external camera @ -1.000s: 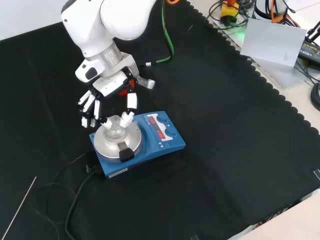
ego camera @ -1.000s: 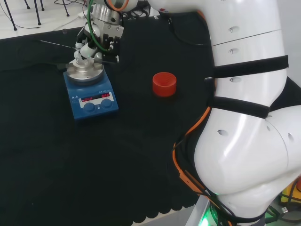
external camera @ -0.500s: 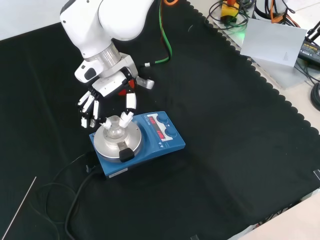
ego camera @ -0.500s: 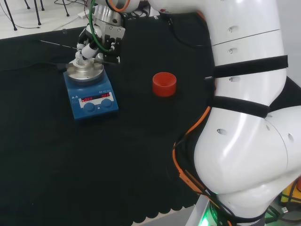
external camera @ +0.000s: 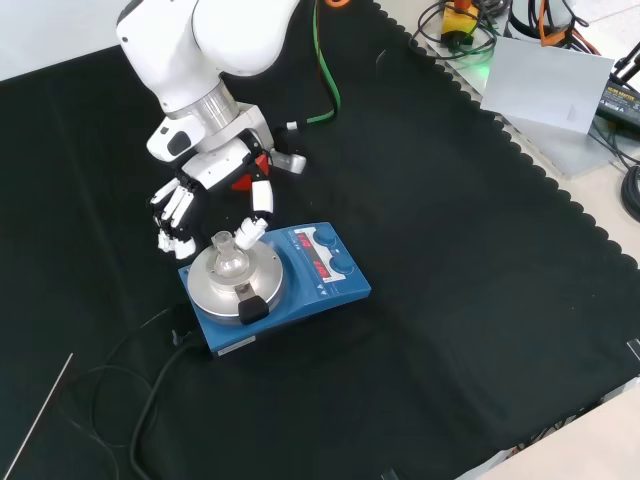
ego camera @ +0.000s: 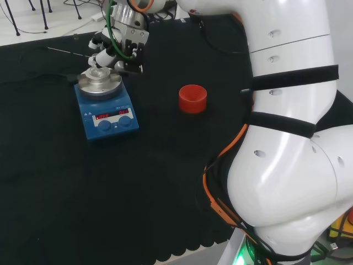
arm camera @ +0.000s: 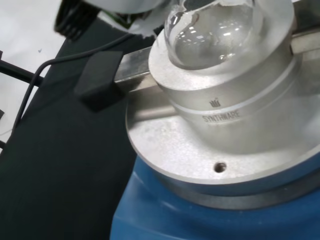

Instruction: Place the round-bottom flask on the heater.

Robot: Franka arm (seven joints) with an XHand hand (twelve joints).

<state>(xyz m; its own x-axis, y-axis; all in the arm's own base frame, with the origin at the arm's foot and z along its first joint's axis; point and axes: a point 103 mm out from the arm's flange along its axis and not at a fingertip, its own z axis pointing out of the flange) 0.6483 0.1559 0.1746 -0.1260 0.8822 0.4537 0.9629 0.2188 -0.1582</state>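
Note:
The clear round-bottom flask (external camera: 229, 262) sits upright in the silver metal block on the blue heater (external camera: 325, 283). In the head view the flask (ego camera: 98, 73) shows as a faint glass shape on top of the heater (ego camera: 107, 117). The hand (external camera: 222, 165) hovers just behind and above the flask, open. Its fingers (external camera: 168, 214) are spread to one side and its thumb (external camera: 254, 222) to the other, apart from the flask's neck. The hand (ego camera: 120, 48) is seen in the head view too. Up close, the flask's bulb (arm camera: 215, 25) rests in the block (arm camera: 225, 107).
A red ribbed ring (ego camera: 192, 98) stands on the cloth to the right of the heater in the head view. A black cable (external camera: 150, 395) trails from the heater toward the cloth's near side. A thin rod (external camera: 38, 418) lies at the front view's lower left.
The hand has let go of the flask's neck and spread its fingers. The flask stays in the heater's block.

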